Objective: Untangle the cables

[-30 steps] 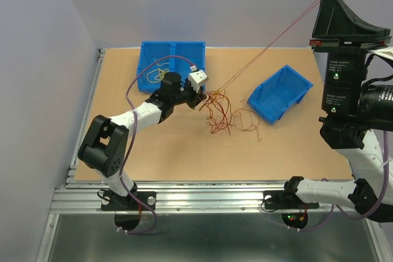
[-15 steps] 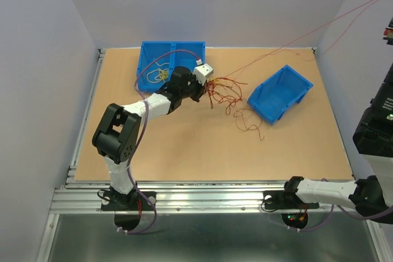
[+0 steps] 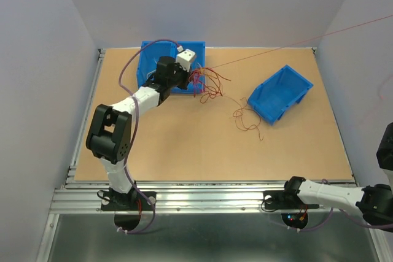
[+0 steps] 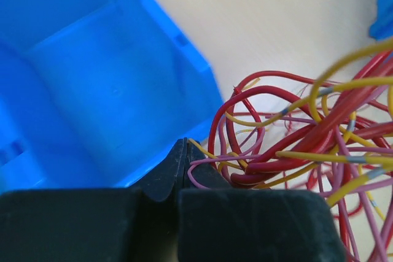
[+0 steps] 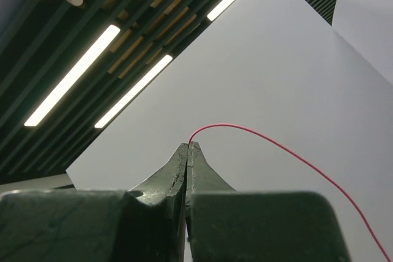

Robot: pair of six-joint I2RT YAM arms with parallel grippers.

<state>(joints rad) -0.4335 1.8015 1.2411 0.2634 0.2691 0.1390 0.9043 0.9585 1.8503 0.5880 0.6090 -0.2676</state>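
At the near edge of the bench, the right arm [image 3: 334, 193] lies low along the rail and leaves the top view at 4 o'clock. Its right hand [image 5: 188, 148] shows only in its own camera. It points up at a ceiling of strip lights, with its fingers pressed together on a single red strand [image 3: 295, 45].

On the tan bench [image 3: 184, 151], about 3 o'clock from its middle, lies a small loose curl of red-orange wire [image 3: 245, 119]. It is near the front corner of a tilted, open-fronted blue plastic bin [image 3: 280, 93] at 2 o'clock.

Farther back, at 12 o'clock, the main tangle of thin red, yellow and pink cables [image 4: 295, 145] is gathered at the left hand [image 4: 184, 151]. Its fingertips are closed on a yellow and a pink wire at the tangle's edge. This hand sits at the right front corner of a divided blue plastic bin [image 3: 147, 59] at 11 o'clock.

From the tangle the red strand runs taut toward 2 o'clock, across the bench's far edge and out of the top view.
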